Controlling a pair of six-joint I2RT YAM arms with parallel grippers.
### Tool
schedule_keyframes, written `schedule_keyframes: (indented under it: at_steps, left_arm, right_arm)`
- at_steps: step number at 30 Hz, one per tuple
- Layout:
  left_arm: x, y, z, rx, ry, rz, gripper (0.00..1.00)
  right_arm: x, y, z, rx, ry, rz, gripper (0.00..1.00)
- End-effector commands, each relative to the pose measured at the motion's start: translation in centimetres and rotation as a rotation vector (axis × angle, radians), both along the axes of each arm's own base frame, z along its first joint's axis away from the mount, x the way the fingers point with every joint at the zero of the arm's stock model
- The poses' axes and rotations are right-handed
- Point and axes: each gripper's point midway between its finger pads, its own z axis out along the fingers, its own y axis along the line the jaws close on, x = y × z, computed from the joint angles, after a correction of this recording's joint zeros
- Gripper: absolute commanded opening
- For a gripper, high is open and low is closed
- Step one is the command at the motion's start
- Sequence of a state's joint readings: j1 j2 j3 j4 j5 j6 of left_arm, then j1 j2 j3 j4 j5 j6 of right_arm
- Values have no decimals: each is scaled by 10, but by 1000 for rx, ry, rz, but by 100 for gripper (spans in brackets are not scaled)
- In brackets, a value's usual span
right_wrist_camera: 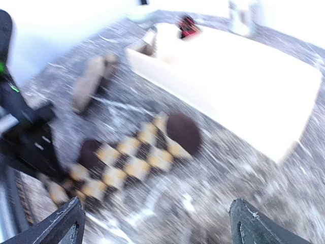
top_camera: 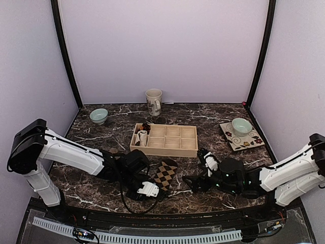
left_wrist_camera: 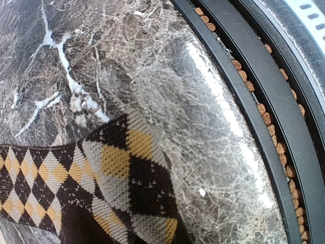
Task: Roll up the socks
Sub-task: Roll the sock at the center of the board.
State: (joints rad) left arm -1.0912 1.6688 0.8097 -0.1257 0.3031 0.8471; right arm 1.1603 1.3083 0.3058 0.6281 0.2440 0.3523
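One argyle sock (top_camera: 165,175) lies diagonally, toe toward the tray (top_camera: 165,150); right pincer (right_wrist_camera: 155,216) gapes, left pincer (top_camera: 149,189) state unclear

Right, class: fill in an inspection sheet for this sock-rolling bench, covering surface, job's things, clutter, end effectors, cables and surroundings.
Surface: dark marble table.
Job's things: argyle sock flat, unrolled, in front of the tray; tan sock near a tray corner, blurred.
Clutter: tray holding a white roll and a dark roll; mug; bowl; second bowl on plate.
End effectors: left at the argyle sock's near end, grip unclear; right open, facing that sock.
Cables: black loop by the left arm.
Surroundings: lilac walls, black posts.
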Motion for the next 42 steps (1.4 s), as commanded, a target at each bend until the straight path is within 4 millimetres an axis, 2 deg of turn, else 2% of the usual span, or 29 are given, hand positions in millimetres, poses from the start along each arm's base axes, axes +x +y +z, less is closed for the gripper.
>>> schedule_keyframes:
  at_steps: [1,3,5,6,8,10,16,21,25,33,42]
  left_arm:
    - [-18,18,-11,105,114,-37,0]
    - [-27,20,-9,124,186,-55,0]
    - [-34,24,-10,160,264,-65,0]
    - [-35,23,-8,161,295,-66,0]
    - [-36,20,-5,159,363,-53,0]
    - [-37,17,-3,164,440,-28,0]
    - [-40,11,5,156,624,28,0]
    - [-37,9,0,176,754,76,0]
    - [-36,7,-8,180,783,89,0]
    - [-39,8,-11,186,814,83,0]
    - [-38,9,-9,191,802,69,0]
  right_arm:
    - [11,-33,19,-42,-150,-183,99]
    - [4,-37,36,-6,-218,-178,99]
    - [16,-57,30,25,-127,-320,99]
    - [15,-56,30,24,-110,-303,99]
    - [-5,-41,39,72,-124,-133,99]
    - [-24,-36,50,131,-167,-28,99]
    - [-69,-29,22,-96,-247,129,99]
    - [-100,3,-4,-356,-380,306,95]
    - [-112,36,-13,-438,-484,441,92]
    - [-117,90,-22,-428,-586,610,79]
    - [-115,122,-43,-441,-597,732,63]
